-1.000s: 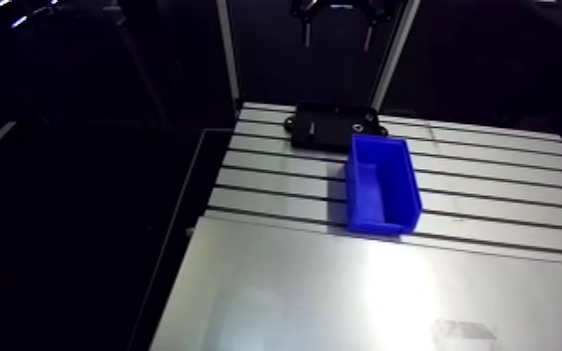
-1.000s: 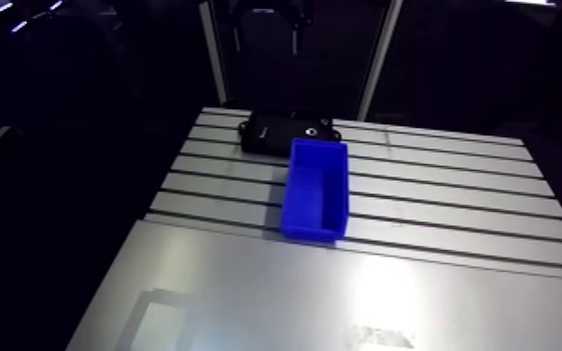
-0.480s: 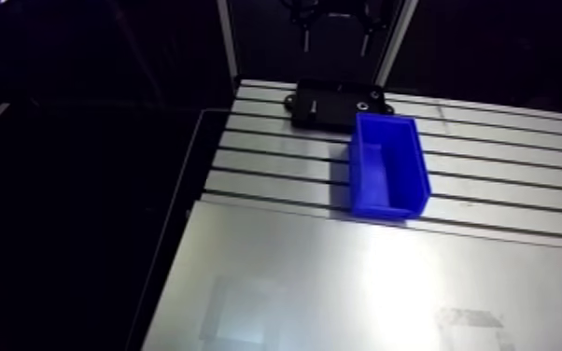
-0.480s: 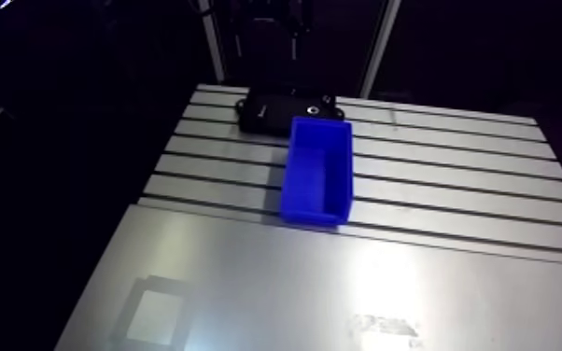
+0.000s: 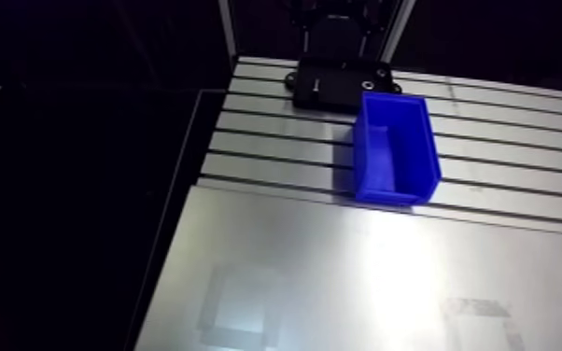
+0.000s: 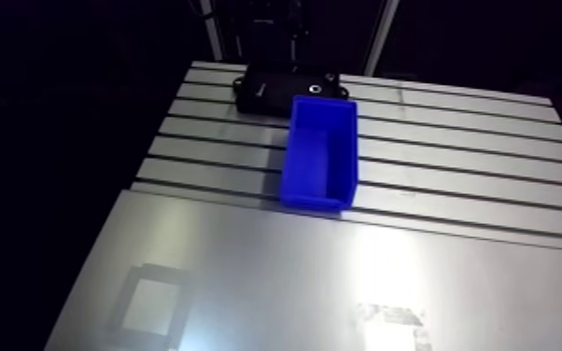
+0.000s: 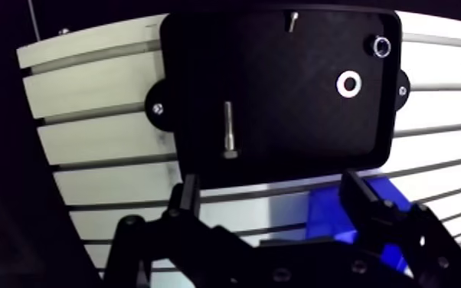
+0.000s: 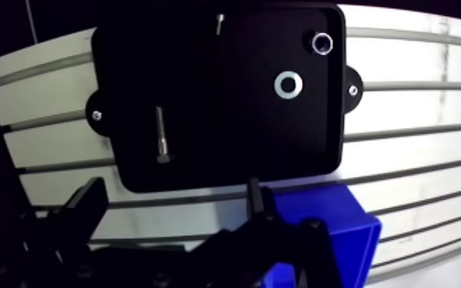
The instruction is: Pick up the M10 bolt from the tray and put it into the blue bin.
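Hovering over tray (image 7: 279,115), gripper (image 7: 270,184) wide open, holding nothing; bolt (image 7: 230,132) lies flat in tray, just ahead of gripper, off toward finger (image 7: 186,198) far from bin (image 7: 325,218) (long side points straight away, head nearest). Next: likely slide that way.

On the table (image 7: 96,84), the tray (image 7: 279,92) lies ahead of my gripper (image 7: 270,184), with the bin (image 5: 392,149) just beside its near edge. The bolt (image 7: 230,130) lies in the tray, well apart from the washer (image 7: 348,83) and nut (image 7: 381,46).
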Controlling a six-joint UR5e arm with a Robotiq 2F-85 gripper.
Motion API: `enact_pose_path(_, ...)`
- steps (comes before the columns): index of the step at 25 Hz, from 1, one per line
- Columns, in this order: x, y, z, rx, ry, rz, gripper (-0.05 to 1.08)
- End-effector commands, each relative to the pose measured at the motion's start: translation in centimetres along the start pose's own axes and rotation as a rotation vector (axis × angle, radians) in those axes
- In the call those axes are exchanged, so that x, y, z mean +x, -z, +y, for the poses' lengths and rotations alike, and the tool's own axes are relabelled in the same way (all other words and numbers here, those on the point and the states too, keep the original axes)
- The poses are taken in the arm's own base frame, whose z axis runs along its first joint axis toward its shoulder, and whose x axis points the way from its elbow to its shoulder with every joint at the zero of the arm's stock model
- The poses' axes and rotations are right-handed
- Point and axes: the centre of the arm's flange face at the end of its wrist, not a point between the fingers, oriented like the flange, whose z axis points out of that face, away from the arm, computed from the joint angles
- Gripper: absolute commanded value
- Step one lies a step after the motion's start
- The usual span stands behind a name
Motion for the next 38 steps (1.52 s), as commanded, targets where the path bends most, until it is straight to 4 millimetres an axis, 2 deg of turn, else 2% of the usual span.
enact_pose_path(1, 0.4, -2.5, -0.2, -0.005, 0.0, -0.024, 0.04)
enact_pose_path(12, 0.8, -4.4, -0.3, -0.013, 0.008, -0.049, 0.16)
enact_pose_path(21, 0.9, -4.8, -0.7, 0.004, 0.022, -0.057, 0.17)
enact_pose_path(30, 1.1, -5.6, -0.8, 0.003, 0.035, -0.065, 0.26)
enact_pose_path(33, 1.0, -5.7, -1.4, 0.003, 0.045, -0.055, 0.3)
enact_pose_path(38, 1.0, -6.0, -1.8, 0.003, 0.053, -0.059, 0.31)
